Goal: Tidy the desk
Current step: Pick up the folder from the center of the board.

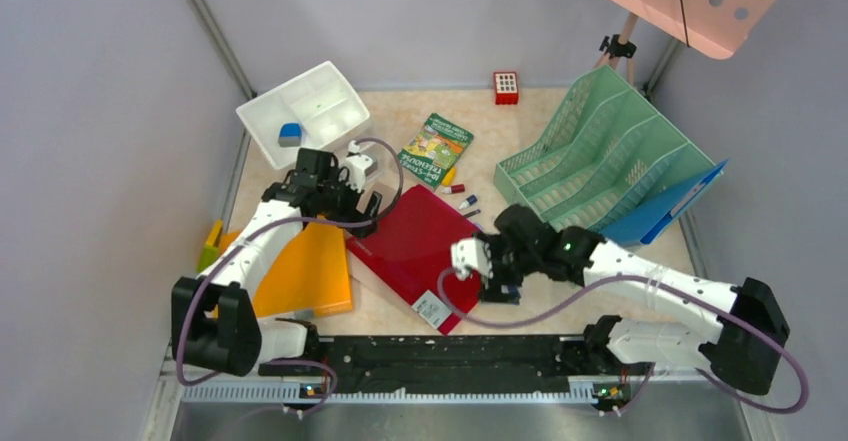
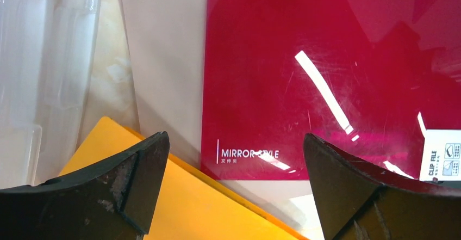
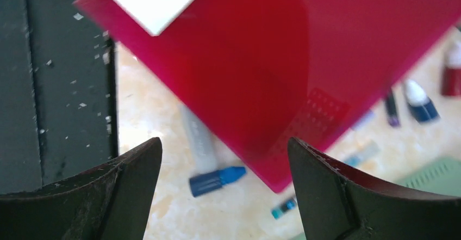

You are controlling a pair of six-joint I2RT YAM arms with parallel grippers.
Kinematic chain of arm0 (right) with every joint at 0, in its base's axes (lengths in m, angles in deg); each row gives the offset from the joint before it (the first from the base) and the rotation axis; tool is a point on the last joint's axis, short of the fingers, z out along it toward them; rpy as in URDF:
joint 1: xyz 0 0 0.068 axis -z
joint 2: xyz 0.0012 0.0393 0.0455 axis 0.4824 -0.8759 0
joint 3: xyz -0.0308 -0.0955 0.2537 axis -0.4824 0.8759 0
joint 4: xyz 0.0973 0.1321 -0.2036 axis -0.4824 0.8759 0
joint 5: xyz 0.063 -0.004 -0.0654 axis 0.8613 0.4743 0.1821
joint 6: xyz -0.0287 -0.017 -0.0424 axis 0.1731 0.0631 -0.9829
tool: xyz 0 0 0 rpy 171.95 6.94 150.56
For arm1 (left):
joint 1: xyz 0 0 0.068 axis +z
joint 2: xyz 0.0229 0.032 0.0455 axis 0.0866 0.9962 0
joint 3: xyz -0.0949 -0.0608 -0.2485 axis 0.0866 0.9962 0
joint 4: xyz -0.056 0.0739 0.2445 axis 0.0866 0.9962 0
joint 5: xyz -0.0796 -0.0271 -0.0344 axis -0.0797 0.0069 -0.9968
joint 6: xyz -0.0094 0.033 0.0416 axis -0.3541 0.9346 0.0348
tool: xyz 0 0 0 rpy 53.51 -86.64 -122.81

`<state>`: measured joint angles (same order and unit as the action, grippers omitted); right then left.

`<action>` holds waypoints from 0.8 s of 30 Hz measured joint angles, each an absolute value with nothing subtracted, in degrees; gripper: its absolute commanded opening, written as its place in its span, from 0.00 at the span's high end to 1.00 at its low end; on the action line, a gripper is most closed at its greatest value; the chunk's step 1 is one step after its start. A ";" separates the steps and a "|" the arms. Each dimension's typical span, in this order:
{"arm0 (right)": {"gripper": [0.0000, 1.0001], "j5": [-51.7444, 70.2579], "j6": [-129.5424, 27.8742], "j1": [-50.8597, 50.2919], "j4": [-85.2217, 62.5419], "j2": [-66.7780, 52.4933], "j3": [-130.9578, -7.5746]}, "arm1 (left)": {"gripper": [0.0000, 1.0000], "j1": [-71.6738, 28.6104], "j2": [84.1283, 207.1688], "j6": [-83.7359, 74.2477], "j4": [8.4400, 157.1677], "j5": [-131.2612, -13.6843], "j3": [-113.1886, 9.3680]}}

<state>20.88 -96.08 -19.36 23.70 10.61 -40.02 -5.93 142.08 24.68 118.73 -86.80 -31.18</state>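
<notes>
The beige marble-like desk holds a glossy red folder in the middle and an orange folder to its left. My left gripper is open and empty over the red folder's upper left corner. In the left wrist view its jaws frame the red folder and the orange folder. My right gripper is open and empty by the red folder's right corner. In the right wrist view it hangs above a blue-capped marker lying on the desk beside the red folder.
A white tray with a blue block stands back left. A green book, loose markers and a red cube lie behind the folder. A green mesh rack and a blue folder stand at right. A black rail runs along the near edge.
</notes>
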 measured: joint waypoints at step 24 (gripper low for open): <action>0.17 3.35 -102.27 -51.30 -4.60 1.91 -26.89 | 0.02 -7.15 159.01 20.14 122.91 -85.93 -39.40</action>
<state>3.35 -102.27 -51.30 -4.60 1.91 -26.89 -7.15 159.01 20.14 122.91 -85.93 -39.40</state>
